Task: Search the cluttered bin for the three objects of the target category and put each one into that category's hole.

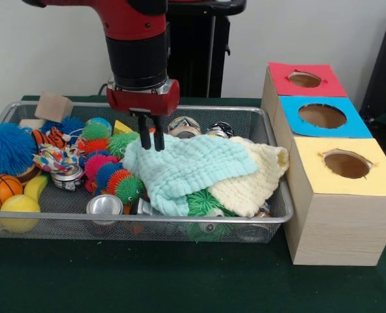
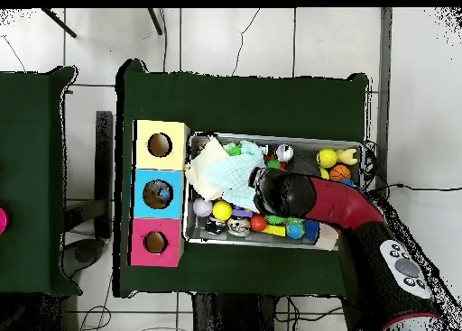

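Hovering over the wire bin, the gripper had its fingers narrowly parted, tips touching the upper left edge of the mint cloth — holding nothing that could be seen. The cloth lay over a cream cloth. Three boxes — red hole, blue hole, yellow hole — stood just beside the bin on the table.

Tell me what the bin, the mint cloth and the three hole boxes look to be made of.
Bin: silvery metal wire mesh, see-through walls. Mint cloth: soft woven fabric, ridged and crumpled. Boxes: pale wood, grain visible, tops apparently covered in matte coloured paper or felt.
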You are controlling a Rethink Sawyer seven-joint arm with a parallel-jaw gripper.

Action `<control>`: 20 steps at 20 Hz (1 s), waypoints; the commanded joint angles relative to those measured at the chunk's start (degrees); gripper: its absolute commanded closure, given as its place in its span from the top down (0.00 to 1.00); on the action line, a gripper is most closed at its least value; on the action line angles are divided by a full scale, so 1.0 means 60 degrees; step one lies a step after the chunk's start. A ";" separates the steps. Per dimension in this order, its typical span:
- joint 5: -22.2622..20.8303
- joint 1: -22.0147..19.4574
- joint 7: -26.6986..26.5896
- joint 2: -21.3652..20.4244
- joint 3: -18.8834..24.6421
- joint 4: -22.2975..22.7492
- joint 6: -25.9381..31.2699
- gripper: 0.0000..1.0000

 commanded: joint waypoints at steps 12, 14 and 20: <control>-0.0907 -0.0447 -0.0814 -0.0247 0.0675 0.0297 0.0128 0.00; -0.1056 -0.0724 -0.1344 -0.0343 0.0621 -0.0063 0.0697 0.00; -0.1895 -0.1362 -0.2840 0.1147 0.1122 -0.2056 0.1187 0.00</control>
